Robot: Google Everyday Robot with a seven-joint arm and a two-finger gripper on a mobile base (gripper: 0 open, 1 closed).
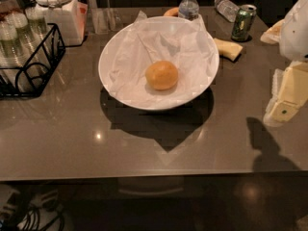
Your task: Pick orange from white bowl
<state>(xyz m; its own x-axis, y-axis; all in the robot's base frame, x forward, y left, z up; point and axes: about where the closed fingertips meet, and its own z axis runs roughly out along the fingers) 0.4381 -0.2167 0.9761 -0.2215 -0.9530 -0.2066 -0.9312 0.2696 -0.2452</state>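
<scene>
The orange is round with matte orange-yellow skin. It lies on crumpled white paper in the middle of the white bowl, a wide shallow bowl at the centre of the brown table. My gripper hangs at the right edge of the view, pale yellow and white, above the table. It is well to the right of the bowl and apart from it. Its shadow falls on the table in front of it.
Behind the bowl stand a water bottle, a lying bottle, a green can, a pale yellow piece and an orange sliver. At the left are a white lidded jar and a black wire rack with glasses. The table's front edge runs below.
</scene>
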